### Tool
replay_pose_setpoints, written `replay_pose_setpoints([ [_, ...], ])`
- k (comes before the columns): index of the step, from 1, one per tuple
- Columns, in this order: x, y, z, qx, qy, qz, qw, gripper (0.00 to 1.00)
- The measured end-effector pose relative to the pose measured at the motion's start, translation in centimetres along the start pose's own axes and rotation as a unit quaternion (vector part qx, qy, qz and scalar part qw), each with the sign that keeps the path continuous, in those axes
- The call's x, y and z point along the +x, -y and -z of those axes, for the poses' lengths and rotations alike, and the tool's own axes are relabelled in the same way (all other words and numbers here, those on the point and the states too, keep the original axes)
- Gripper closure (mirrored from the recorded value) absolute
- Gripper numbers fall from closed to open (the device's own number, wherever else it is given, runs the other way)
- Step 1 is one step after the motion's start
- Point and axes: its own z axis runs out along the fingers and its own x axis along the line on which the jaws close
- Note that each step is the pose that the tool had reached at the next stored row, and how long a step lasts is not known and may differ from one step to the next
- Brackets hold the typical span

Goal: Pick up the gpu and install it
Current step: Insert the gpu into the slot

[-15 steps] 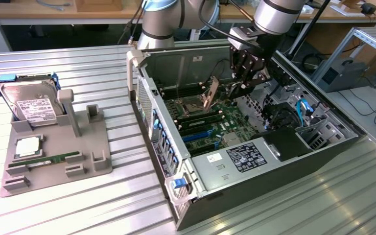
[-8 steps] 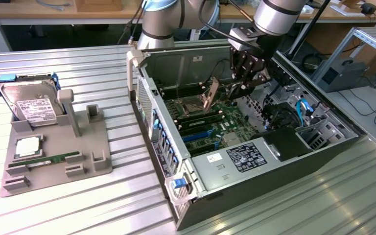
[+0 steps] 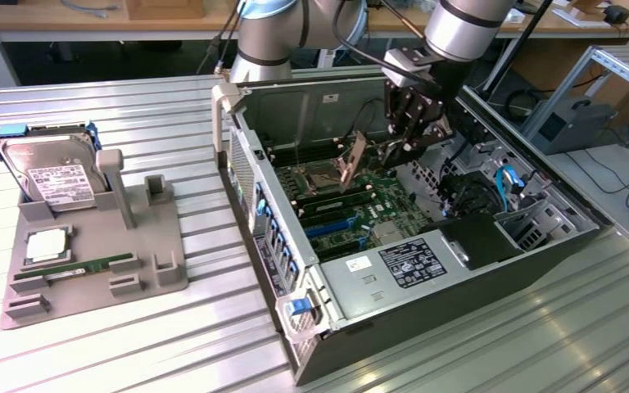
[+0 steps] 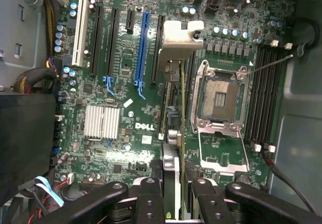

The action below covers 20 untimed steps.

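The jaws grip the gpu (image 4: 172, 114) edge-on above the motherboard (image 4: 116, 90).

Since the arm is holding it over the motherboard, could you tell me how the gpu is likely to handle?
The gpu, a thin flat board gripped edge-on by the gripper, is probably stiff and light. Its metal bracket at the free end may tip it.

gpu (image 3: 349, 168) 1 | hard drive (image 3: 55, 176) 1 | memory stick (image 3: 79, 268) 1 | processor chip (image 3: 48, 246), perhaps 1

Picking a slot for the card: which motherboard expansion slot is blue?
The long blue slot, between black slots; every other is black, save one white slot.
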Motion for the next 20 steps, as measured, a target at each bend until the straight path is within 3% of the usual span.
replay_pose_setpoints([
  [20, 0.54, -0.10, -0.42, 0.0000, 0.0000, 0.000, 1.0000, 0.73],
])
